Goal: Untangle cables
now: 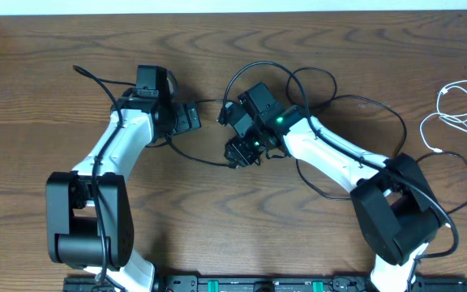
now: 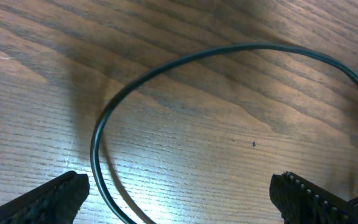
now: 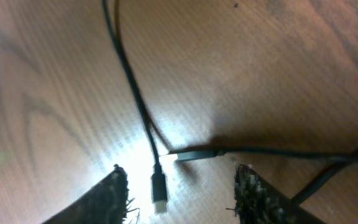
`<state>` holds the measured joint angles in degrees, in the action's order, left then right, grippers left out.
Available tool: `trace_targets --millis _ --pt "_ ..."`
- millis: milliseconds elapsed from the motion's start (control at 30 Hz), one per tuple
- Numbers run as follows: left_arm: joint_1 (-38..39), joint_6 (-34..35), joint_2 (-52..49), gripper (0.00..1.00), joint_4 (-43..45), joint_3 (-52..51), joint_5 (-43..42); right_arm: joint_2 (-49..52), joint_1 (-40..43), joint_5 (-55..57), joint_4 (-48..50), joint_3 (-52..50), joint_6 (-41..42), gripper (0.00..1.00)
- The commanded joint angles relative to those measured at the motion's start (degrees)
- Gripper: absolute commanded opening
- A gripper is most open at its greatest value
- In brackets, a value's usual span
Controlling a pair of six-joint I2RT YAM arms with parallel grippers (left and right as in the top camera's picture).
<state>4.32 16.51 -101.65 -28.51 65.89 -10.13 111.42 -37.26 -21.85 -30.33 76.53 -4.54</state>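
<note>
The long black cord (image 1: 254, 65) lies in loose loops across the middle of the table, between and around both arms. The white cord (image 1: 457, 108) lies coiled at the far right, apart from both grippers. My left gripper (image 1: 190, 116) is open; in the left wrist view (image 2: 179, 202) a curve of the black cord (image 2: 166, 62) passes between its fingers on the wood. My right gripper (image 1: 242, 151) is open; in the right wrist view (image 3: 182, 196) a black plug end with a silver tip (image 3: 159, 190) lies between its fingers, untouched.
A second dark plug end (image 3: 194, 154) lies just beyond the right fingers, its cord running off right. Thicker black wires run along the right arm (image 1: 428, 203). The table's back edge (image 1: 233, 11) is at the top.
</note>
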Motion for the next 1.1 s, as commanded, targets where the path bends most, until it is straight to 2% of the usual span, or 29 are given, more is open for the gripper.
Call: trace_targets --millis 0,167,433,600,767,833,900,1033,1067 --pt "-1.73 0.13 0.17 0.98 -0.20 -0.15 1.09 2.23 -0.09 0.94 1.46 0.37 1.68 0.61" --pt "-4.37 1.90 0.17 0.98 -0.83 -0.15 2.84 3.28 0.46 0.94 3.91 0.37 5.46 0.83" --pt "-6.01 2.29 -0.48 0.98 -0.37 -1.55 2.91 4.61 0.70 1.86 9.53 0.37 14.23 0.98" --pt "-6.01 3.78 -3.69 0.98 0.96 -2.14 2.56 6.78 0.94 1.97 11.74 0.37 20.24 0.99" --pt "-5.99 3.76 -7.56 0.94 2.73 -2.14 -1.46 8.28 0.94 1.70 12.00 0.37 20.85 0.99" --pt "-5.97 3.74 -8.98 0.84 3.15 -2.14 -2.80 8.72 0.94 0.70 12.48 0.37 20.81 0.99" --pt "-5.97 3.72 -9.42 0.65 3.28 -2.14 -3.37 9.14 0.92 -0.42 13.18 0.37 20.81 0.99" --pt "-5.97 3.45 -9.33 0.48 2.38 -2.14 -5.46 9.57 0.87 -0.61 14.12 0.37 20.81 0.99" --pt "-5.97 3.48 -9.33 0.35 1.92 -2.14 -6.47 9.60 0.90 -0.61 14.23 0.37 20.81 0.99"
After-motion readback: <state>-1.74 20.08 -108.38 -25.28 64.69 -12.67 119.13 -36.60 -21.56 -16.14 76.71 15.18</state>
